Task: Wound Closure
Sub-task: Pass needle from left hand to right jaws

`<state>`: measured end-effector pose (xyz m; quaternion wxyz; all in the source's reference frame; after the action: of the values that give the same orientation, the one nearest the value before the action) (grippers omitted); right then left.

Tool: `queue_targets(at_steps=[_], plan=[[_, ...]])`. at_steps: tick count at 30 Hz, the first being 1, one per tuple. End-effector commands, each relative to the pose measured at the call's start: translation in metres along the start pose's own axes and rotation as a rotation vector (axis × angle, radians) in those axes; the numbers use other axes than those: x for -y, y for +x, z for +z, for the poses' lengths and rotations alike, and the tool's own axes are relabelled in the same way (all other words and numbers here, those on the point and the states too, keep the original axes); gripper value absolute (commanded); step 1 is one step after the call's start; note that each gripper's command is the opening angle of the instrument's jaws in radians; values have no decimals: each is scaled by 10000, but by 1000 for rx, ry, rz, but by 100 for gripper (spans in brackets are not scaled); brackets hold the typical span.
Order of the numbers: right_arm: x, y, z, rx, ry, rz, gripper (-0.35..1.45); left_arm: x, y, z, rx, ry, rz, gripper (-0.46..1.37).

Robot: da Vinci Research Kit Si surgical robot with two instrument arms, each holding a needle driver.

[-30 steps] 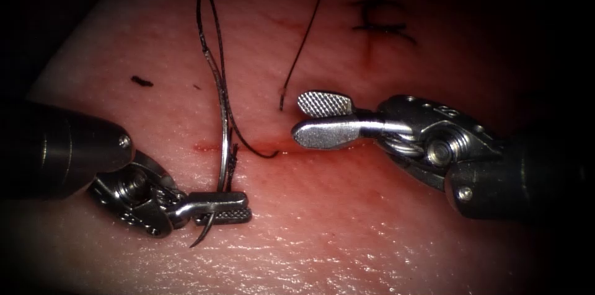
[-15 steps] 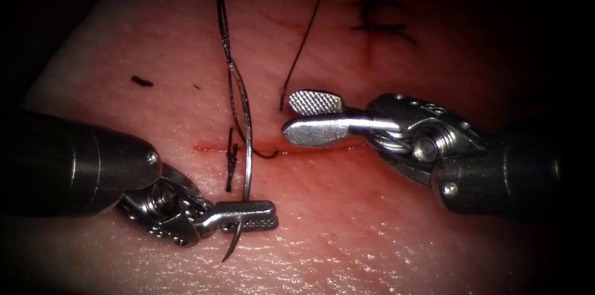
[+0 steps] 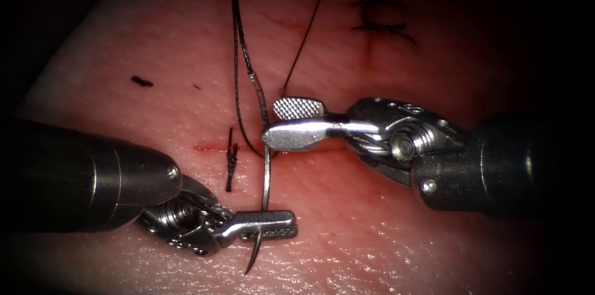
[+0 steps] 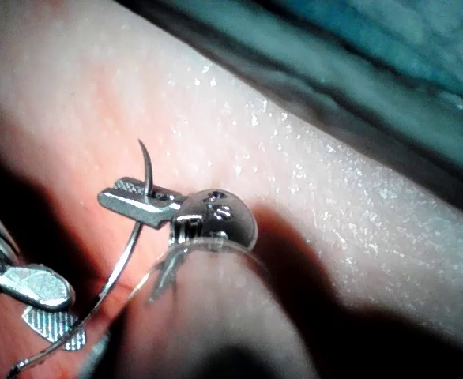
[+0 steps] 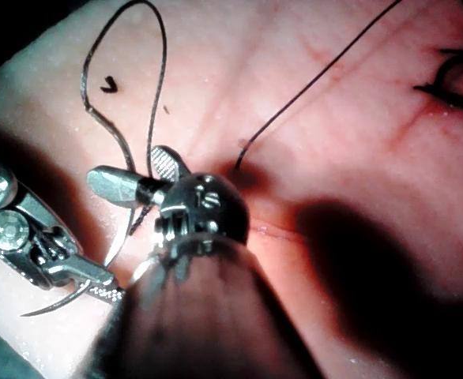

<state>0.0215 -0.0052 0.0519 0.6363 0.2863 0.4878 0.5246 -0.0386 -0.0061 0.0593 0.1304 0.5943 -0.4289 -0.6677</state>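
Off my work I see a teal, cloth-like surface (image 4: 358, 35) past the edge of the tissue (image 4: 334, 205), with a dark band (image 4: 295, 95) running between the two. A small dark fleck (image 3: 141, 81) lies on the skin well left of everything, with a tinier speck (image 3: 196, 87) just beside it to the right. A finished dark stitch (image 3: 379, 21) sits far up on the right, its knot and short ends flat against the surface and well apart from the fleck.
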Motion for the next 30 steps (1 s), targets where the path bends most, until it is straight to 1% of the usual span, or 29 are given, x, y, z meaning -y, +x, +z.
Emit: queue_targets(at_steps=[1, 9, 15, 24, 27, 30], plan=[[0, 0, 1, 2, -2, -7, 120, 0, 0, 1, -1, -9, 0, -35], [4, -2, 9, 46, -36, -70, 118, 1, 6, 4, -3, -12, 12, -35], [7, -5, 16, 51, -33, -71, 106, 2, 14, 8, -7, -12, 17, -35], [7, -13, 20, 72, -29, -77, 102, 5, 18, 10, -12, -15, 20, -35], [8, -13, 19, 75, -25, -77, 93, 5, 16, 10, -13, -15, 20, -35], [11, -14, 17, 80, -24, -77, 74, 5, 15, 10, -13, -15, 26, -35]])
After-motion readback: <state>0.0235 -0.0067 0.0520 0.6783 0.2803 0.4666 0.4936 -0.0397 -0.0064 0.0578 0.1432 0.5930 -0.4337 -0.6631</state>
